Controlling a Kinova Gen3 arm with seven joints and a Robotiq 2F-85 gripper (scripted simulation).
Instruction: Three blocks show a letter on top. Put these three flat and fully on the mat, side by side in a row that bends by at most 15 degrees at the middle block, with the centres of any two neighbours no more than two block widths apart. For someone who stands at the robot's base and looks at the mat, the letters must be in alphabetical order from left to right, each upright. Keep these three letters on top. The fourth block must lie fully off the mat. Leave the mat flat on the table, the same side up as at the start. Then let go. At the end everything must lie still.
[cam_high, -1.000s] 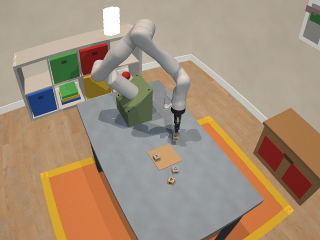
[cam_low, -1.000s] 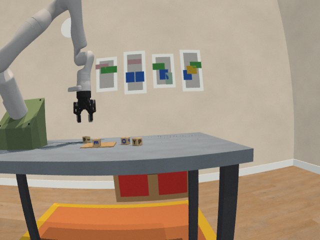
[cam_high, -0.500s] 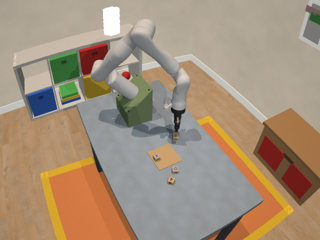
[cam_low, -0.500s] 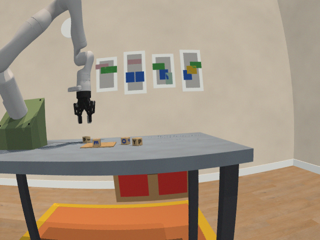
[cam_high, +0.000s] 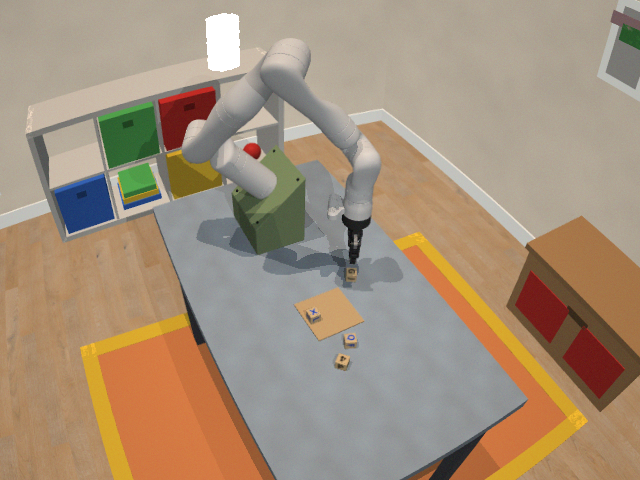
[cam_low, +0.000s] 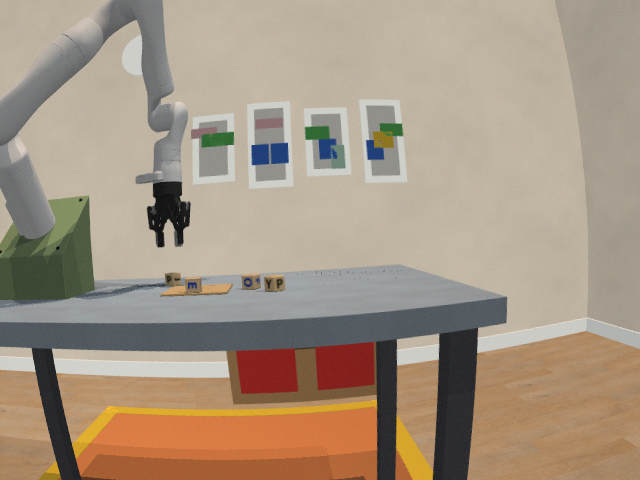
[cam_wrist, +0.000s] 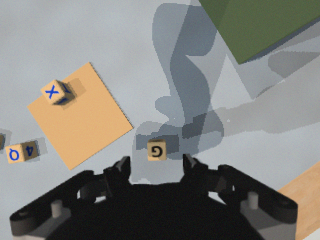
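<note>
A wooden block with a dark G on top (cam_high: 352, 272) lies on the grey table just beyond the tan mat (cam_high: 328, 313), on the robot's side. My gripper (cam_high: 353, 256) hangs straight above it, partly open and empty; in the side view my gripper (cam_low: 169, 240) is well clear of the G block (cam_low: 172, 279). In the wrist view the G block (cam_wrist: 157, 150) sits between my fingertips. A block with a blue X (cam_high: 313, 314) lies on the mat. A block with a blue round letter (cam_high: 351, 339) lies just off the mat's near corner. A fourth block (cam_high: 342, 361) lies beyond it, turned.
The green arm pedestal (cam_high: 271, 206) stands at the back of the table. A shelf with coloured bins (cam_high: 124, 149) is behind the table and a brown cabinet (cam_high: 578, 310) is on the right. The table's edges are far from the blocks.
</note>
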